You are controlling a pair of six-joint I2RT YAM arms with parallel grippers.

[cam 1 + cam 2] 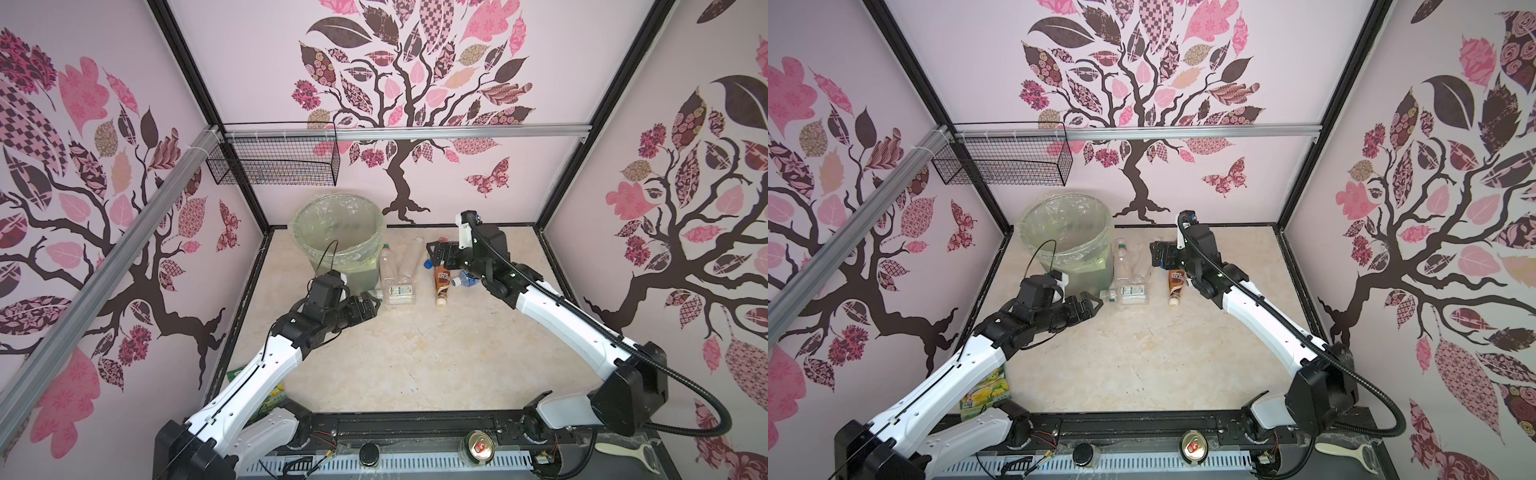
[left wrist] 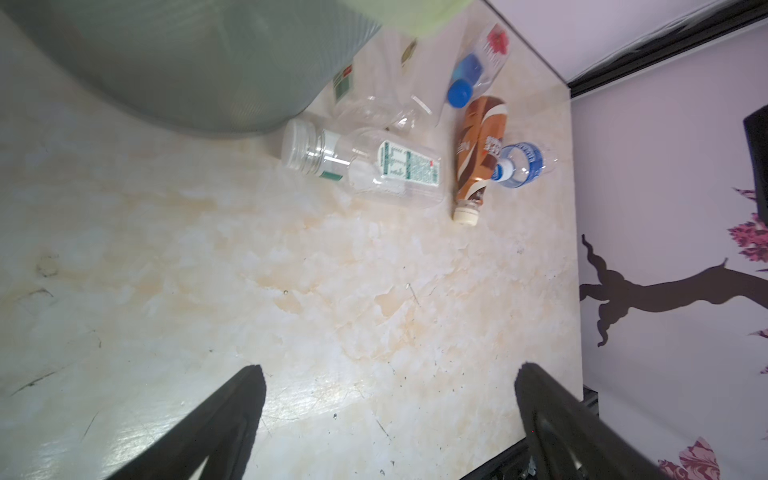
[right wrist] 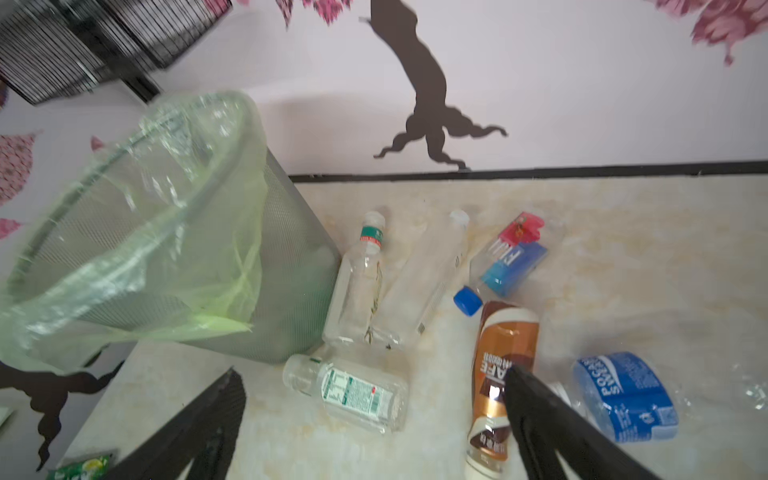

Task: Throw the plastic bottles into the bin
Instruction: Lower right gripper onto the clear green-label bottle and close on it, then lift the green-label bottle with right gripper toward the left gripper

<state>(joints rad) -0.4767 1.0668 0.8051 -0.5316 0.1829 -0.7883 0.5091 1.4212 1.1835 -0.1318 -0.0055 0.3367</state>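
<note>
Both pincers were wide open and empty. Plastic bottles (image 1: 390, 266) lay clustered on the worktop (image 1: 415, 365) just beside the bin (image 1: 365, 268); none seen inside it. Left pincer (image 1: 368, 303) hovered near the green-label bottle (image 1: 399, 293), right pincer (image 3: 374, 372) above the brown bottle (image 3: 505, 332). Looked like the approach for a pick. Next move: descend astride one bottle's body, close, lift it clear of the tall rim.

Two white-shelled arms (image 1: 270, 365), bulky black joints (image 1: 623, 390), ribbed black cable (image 1: 726, 415) along the right arm
</note>
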